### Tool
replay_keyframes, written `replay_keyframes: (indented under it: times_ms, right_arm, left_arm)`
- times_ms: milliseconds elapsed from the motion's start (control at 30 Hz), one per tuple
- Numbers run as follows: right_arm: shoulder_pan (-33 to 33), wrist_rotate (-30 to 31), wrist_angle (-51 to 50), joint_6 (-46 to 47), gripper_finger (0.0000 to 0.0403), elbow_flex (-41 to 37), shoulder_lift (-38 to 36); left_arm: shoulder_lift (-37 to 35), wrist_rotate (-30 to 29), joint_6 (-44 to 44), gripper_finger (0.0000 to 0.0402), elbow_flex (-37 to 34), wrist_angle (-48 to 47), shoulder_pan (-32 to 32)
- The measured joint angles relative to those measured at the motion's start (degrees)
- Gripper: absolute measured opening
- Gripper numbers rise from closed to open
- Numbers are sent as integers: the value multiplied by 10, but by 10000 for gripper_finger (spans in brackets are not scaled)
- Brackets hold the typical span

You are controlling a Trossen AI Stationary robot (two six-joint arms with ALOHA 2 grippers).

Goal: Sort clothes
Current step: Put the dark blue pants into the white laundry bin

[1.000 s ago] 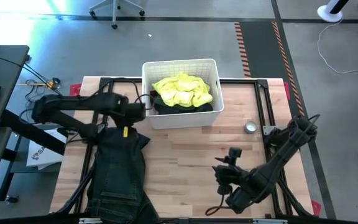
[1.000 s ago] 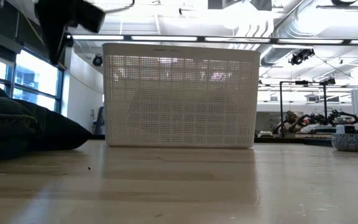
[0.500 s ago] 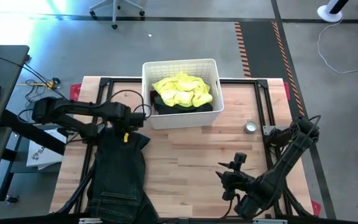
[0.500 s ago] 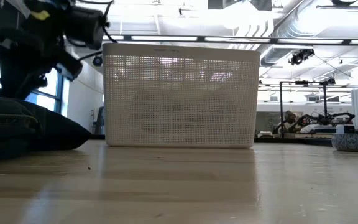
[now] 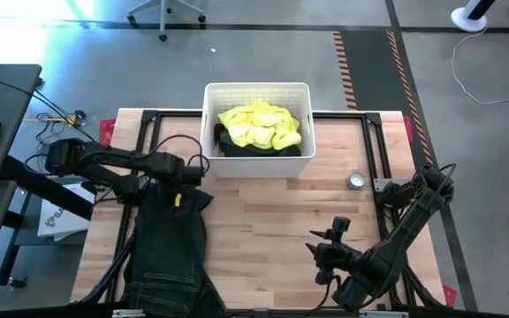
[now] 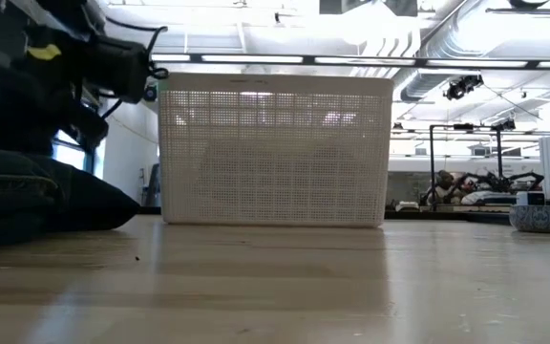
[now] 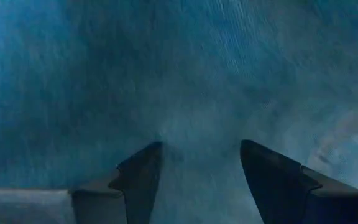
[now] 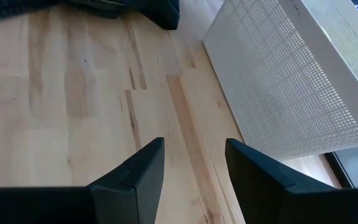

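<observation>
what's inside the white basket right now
On top in the white basket lies a bright yellow shirt, over a dark garment showing at its edges. Whatever lies underneath is covered.

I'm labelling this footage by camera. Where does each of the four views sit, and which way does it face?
High view: overhead, straight down on the table, both arms showing.
Low view: at tabletop height, level toward the basket; left arm above the jeans.
Left wrist view: pressed close to the jeans, left gripper open over the denim.
Right wrist view: above bare wood, right gripper open, the basket beyond.
Shared: high, low and right wrist views all show the basket.
</observation>
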Motion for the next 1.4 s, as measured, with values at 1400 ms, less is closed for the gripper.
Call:
replay_keyframes:
  times_ms: [1400]
  right_arm:
    - [8,18,20,-14,167,0,0]
  left_arm:
    - [1,-40,-237,221,-71,300,-76]
